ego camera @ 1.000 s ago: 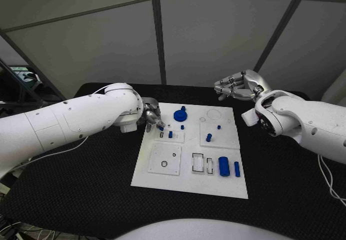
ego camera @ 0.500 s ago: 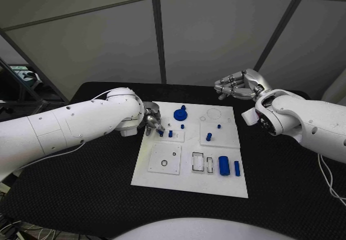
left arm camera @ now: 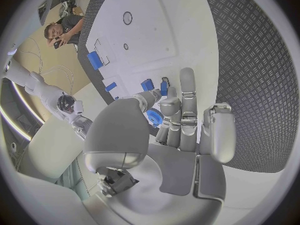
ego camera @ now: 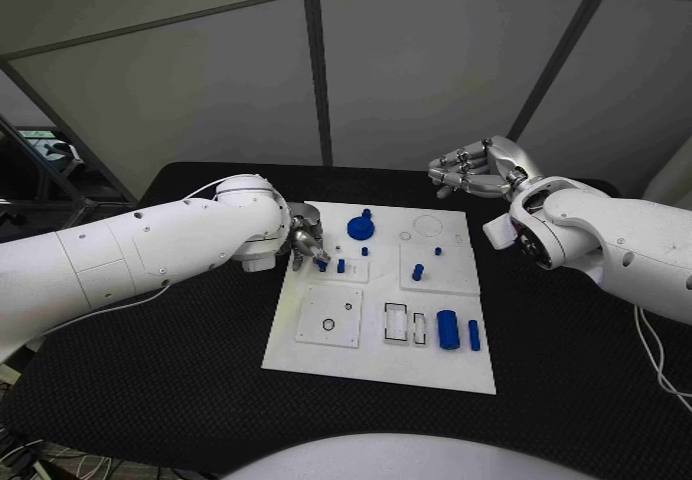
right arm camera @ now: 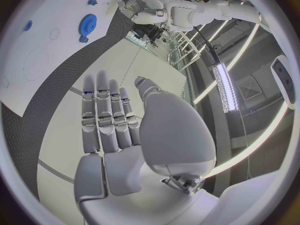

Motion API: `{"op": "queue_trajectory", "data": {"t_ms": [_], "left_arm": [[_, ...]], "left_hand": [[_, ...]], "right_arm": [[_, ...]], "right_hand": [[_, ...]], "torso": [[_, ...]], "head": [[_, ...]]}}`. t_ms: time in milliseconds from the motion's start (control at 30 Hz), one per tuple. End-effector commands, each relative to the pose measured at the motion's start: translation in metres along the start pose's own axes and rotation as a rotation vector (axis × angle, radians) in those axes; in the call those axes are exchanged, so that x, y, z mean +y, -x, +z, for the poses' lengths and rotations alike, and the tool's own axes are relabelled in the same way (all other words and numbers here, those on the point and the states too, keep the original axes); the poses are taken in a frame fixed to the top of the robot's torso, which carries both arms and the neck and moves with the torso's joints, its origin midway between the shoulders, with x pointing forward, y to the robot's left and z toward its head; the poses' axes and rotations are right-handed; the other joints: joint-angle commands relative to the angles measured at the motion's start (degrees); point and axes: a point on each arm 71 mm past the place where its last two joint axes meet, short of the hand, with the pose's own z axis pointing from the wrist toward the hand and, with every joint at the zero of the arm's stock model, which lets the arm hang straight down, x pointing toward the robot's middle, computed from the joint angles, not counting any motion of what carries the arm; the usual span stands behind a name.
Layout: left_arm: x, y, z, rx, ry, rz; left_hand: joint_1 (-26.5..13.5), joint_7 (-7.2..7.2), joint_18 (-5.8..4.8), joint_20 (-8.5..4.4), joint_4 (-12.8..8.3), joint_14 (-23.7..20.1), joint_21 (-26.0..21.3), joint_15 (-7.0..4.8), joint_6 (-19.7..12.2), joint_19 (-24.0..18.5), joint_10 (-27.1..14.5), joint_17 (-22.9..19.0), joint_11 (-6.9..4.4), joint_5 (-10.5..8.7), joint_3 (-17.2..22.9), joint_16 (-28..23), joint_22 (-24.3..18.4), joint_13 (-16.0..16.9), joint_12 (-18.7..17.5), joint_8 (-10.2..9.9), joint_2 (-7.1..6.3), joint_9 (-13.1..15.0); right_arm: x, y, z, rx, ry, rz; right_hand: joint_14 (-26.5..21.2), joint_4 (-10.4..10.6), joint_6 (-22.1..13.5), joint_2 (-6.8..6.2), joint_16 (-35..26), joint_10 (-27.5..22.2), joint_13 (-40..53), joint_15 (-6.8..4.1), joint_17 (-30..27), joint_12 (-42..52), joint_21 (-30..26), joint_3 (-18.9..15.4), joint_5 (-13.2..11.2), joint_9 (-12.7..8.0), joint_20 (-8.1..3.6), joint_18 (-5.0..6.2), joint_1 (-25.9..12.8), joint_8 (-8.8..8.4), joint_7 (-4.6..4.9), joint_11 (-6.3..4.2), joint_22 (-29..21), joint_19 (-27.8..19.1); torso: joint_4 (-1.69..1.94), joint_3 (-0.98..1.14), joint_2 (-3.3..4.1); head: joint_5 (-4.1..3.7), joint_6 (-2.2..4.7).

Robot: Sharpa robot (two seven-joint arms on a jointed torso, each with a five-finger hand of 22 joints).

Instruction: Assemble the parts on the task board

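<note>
The white task board [ego camera: 433, 365] lies in the middle of the black table. My left hand [ego camera: 306, 243] hovers at its left edge, fingers stretched towards two small blue pegs [ego camera: 340, 266] standing there. In the left wrist view the fingertips [left arm camera: 172, 92] reach right up to the pegs [left arm camera: 148, 84], and I see one held between thumb and fingers. A blue gear [ego camera: 359, 230] stands just beyond the hand. My right hand [ego camera: 476, 170] hangs raised past the board's far right corner and holds nothing, as the right wrist view of the hand [right arm camera: 119, 135] confirms.
A blue peg [ego camera: 417, 272] stands mid-board. A blue cylinder [ego camera: 447, 331] and a blue bar [ego camera: 475, 336] lie at the near right. A square plate with a small ring [ego camera: 330, 318] sits at the near left. Black table surrounds the board.
My left hand has edged slightly nearer, onto the pegs at the board's left edge. The right hand has stayed in place.
</note>
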Motion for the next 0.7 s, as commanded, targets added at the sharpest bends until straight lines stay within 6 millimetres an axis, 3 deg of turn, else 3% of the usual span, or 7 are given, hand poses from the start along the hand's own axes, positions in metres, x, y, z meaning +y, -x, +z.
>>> {"op": "queue_trajectory", "data": {"t_ms": [33,700], "left_arm": [[0.0017,-0.0051,0.0007,0.028,0.017,0.031],[0.0027,-0.0064,0.0001,0.043,0.023,0.045]], "left_hand": [[0.48,-0.21,-1.14,-0.33,-6.78,0.00,0.26,-0.30,0.35,2.10,0.51,0.05,-0.12,0.36,7.17,-0.28,6.84,-0.15,-0.23,0.39,-0.23,0.06],[0.32,-0.24,-1.14,-0.34,-6.90,0.01,0.24,-0.34,0.48,2.10,0.49,0.06,-0.16,0.59,7.54,-0.28,6.84,-0.56,-0.55,0.50,-0.48,0.16]], "right_arm": [[0.0016,-0.0003,0.0006,0.007,0.008,0.000],[0.0014,-0.0003,0.0008,0.007,0.007,0.000]], "right_hand": [[0.35,0.06,-0.24,0.38,-0.23,-0.13,-0.09,0.05,-0.04,-0.06,-0.32,-0.25,0.27,0.04,-0.09,0.27,0.09,-0.03,-0.04,-0.28,-0.05,0.32],[0.35,0.06,-0.24,0.38,-0.23,-0.13,-0.09,0.05,-0.04,-0.06,-0.32,-0.25,0.27,0.04,-0.09,0.27,0.09,-0.03,-0.04,-0.28,-0.05,0.32]], "torso": [[0.02,-0.02,-0.03],[0.01,-0.04,-0.02]], "head": [[-0.01,-0.02],[0.13,-0.14]]}}
